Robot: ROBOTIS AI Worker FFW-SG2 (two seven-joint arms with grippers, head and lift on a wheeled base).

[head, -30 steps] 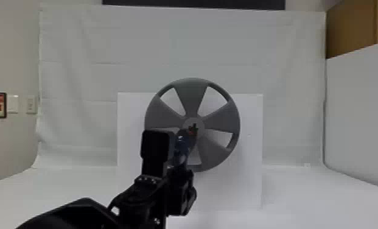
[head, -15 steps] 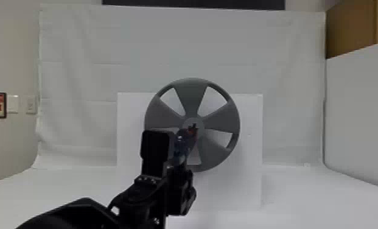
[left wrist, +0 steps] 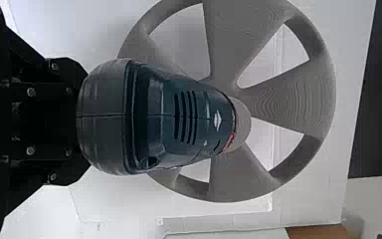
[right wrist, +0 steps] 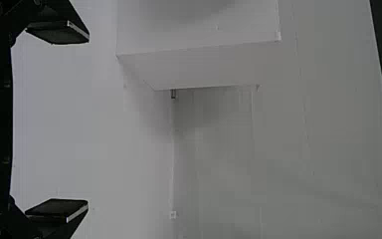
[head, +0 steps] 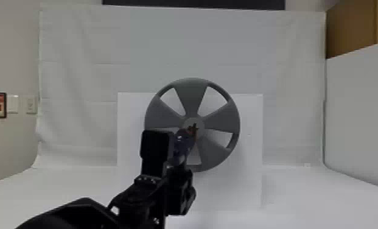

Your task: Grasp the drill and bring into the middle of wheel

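Observation:
In the head view my left gripper (head: 179,175) holds the dark blue drill (head: 183,146), whose red-marked front end overlaps the hub of the grey five-spoke wheel (head: 191,97). Whether the tip touches the hub I cannot tell. Seen from behind in the left wrist view, the drill (left wrist: 189,117) covers the fingers of my left gripper (left wrist: 82,119) and part of the hub of the wheel (left wrist: 293,99). My right gripper (right wrist: 87,120), in its own wrist view, is open with nothing between its fingers.
Behind the wheel stands a white panel (head: 249,134) on a white floor surface (head: 319,201). White sheeting (head: 227,39) hangs farther back. A white side wall (head: 361,106) is at the right, with a brown box (head: 352,30) above it.

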